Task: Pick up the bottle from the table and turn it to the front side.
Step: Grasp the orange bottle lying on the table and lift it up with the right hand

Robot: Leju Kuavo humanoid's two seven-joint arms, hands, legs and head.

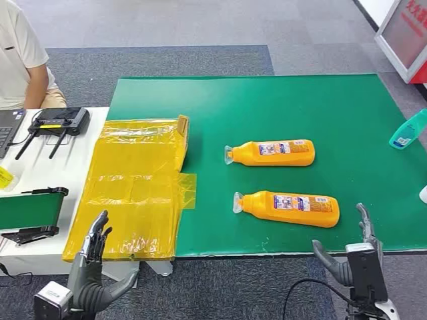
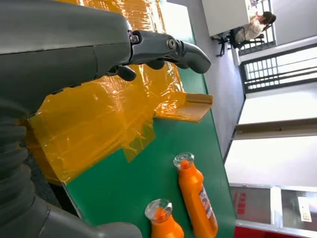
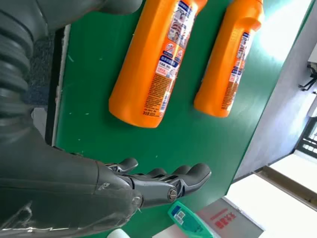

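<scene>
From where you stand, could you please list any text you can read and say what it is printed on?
None can be read for certain.
Near orange bottle: label print too small and blurred.
Far orange bottle: label likewise blurred.
Teal bottle: label print too small.
Red and white sign: red characters, cut off and blurred.

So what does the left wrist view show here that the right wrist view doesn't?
Left wrist view alone: the yellow plastic sheet, the bottles' clear capped necks, a person seated far off, and the open left hand.

Right wrist view alone: the near bottle's printed label, the bottles' flat bases, a teal bottle beyond the fingers, and the open right hand.

Both: the two orange bottles lying on the green mat, held by neither hand.
</scene>
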